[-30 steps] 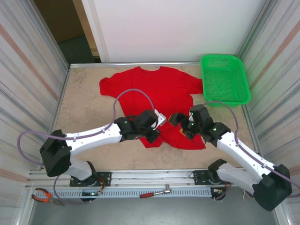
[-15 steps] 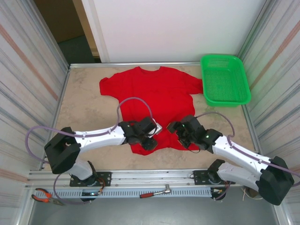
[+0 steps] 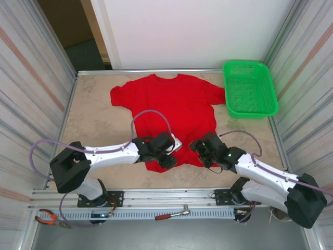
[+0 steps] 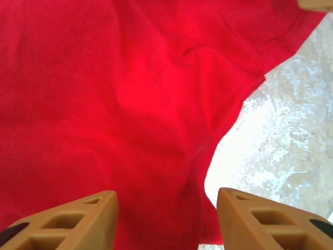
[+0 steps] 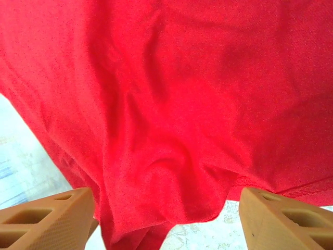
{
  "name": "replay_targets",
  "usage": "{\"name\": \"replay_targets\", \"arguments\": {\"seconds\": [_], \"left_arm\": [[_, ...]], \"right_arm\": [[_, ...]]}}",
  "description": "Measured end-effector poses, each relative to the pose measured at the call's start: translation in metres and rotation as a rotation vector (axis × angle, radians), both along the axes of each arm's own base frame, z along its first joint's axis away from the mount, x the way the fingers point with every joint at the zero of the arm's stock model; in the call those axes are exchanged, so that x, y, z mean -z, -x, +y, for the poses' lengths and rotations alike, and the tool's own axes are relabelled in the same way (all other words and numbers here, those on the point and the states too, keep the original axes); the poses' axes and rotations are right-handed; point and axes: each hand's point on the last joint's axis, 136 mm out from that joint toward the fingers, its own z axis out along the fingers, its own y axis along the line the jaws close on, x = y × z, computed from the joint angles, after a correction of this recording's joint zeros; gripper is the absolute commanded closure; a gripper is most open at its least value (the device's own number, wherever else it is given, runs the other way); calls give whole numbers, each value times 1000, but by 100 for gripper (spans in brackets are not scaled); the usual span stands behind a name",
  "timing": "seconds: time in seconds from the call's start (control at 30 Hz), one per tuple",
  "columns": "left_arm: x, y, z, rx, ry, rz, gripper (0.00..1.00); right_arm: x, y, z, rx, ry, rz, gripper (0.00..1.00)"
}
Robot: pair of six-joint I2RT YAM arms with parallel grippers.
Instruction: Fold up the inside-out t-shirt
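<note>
The beige marbled counter (image 3: 93, 125) carried the bright red soft-cloth short-sleeved t-shirt (image 3: 171, 99). It lay spread flat, collar at the far edge, both sleeves out, and its hem (image 3: 179, 166) nearest the arms. We judged the folding barely begun: no sleeve was turned in and no clean crease showed, so nearly every fold was left to do. The green plastic mesh basket (image 3: 250, 88) stood at the far right corner, just beside one sleeve. The left hand (image 3: 169, 156) and the right hand (image 3: 200, 148) hung low over the hem, side by side. From above we could not read their fingers. The wrist views settled it: each pair was spread, pinching nothing, over rumpled cloth, with the hem's stitching and bare counter beyond.
</note>
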Motion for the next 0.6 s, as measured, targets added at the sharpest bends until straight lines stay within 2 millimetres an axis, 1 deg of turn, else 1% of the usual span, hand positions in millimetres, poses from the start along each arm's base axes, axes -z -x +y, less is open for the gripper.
{"name": "replay_targets", "arguments": {"seconds": [0.03,0.13,0.27,0.33,0.43,0.47,0.6], "left_arm": [[2,-1,2,-5,-6,-11,48],[10,1,10,-18,-25,-23,56],[19,3,22,-46,-52,-24,77],[20,3,25,-53,-58,-30,78],[17,2,25,-58,-53,-38,74],[15,2,25,-61,-48,-41,74],[1,1,22,-65,-9,-58,84]], "right_arm": [[-1,0,0,0,-3,-3,28],[-3,0,0,0,-8,-8,28],[-3,0,1,-1,-9,-8,28],[-3,-1,1,-1,-10,-8,28],[-2,-1,3,-5,-14,-5,28],[-1,-2,4,-7,-14,-4,28],[-1,-1,10,-25,-21,-7,28]]}}
